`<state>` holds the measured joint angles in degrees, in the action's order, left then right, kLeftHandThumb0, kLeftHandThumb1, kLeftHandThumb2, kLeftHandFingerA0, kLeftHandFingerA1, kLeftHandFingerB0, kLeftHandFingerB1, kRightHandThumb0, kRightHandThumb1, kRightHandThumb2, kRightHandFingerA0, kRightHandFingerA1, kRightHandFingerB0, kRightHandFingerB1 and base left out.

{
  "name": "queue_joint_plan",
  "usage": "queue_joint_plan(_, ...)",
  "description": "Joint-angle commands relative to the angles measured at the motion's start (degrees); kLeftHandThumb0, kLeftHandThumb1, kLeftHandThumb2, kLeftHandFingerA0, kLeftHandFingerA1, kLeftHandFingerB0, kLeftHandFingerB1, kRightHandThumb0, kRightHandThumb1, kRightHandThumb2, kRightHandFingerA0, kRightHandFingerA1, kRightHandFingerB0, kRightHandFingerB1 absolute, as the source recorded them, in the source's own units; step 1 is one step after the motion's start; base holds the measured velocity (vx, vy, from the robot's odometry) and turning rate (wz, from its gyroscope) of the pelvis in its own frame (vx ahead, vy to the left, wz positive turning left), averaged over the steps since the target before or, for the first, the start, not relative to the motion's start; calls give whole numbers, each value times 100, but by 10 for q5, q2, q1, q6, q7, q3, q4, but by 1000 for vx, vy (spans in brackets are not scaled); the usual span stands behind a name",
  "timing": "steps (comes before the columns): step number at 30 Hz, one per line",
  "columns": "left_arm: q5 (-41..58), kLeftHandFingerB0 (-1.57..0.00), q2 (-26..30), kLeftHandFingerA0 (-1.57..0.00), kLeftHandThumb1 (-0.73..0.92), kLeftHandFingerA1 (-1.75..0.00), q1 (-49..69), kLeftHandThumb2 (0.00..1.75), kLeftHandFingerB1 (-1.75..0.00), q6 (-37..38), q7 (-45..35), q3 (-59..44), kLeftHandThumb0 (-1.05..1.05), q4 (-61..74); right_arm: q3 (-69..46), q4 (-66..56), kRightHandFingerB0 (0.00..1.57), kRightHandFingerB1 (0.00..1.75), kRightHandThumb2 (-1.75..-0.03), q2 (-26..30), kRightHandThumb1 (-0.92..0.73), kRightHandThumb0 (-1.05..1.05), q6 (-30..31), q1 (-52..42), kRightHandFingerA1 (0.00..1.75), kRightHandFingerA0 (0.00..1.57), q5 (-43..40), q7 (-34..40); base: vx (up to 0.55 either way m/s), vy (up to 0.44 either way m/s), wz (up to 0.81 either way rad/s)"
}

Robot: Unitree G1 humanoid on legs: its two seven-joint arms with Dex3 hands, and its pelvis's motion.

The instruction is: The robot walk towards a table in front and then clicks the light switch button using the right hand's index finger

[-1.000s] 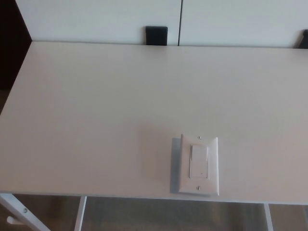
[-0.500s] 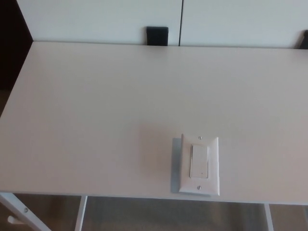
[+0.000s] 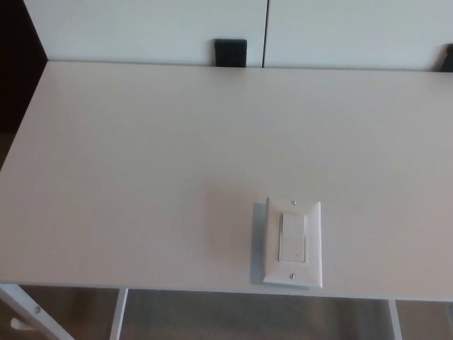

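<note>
Head view looks straight down on a white surface [image 3: 141, 156], and neither of our hands is in frame, so we cannot tell their pose or how far either is open. We see the light switch [image 3: 293, 242] lying flat near the front edge, right of centre, its white wall plate with a screw at top and bottom and the rocker button [image 3: 292, 237] in the middle. Beyond the far edge, a small black block [image 3: 231, 52] sits against the white wall panels [image 3: 141, 28].
</note>
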<state>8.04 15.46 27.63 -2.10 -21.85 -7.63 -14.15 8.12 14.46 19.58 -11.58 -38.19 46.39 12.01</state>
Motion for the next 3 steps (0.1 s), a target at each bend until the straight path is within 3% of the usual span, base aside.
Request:
queue_joint_plan(1, -9, -36, 8, -57, 70, -48, -1, 60, -41, 12, 4, -4, -34, -5, -15, 20, 10, 38, -85, 4, -46, -73, -65, 10, 41, 2, -128, -45, 0, 0, 0)
queue_joint_plan(3, -8, -35, 9, -56, 70, -48, -3, 60, -41, 12, 3, -4, -35, -6, -15, 26, 9, 38, -86, 5, -46, -73, -67, 14, 41, 2, -129, -44, 0, 0, 0)
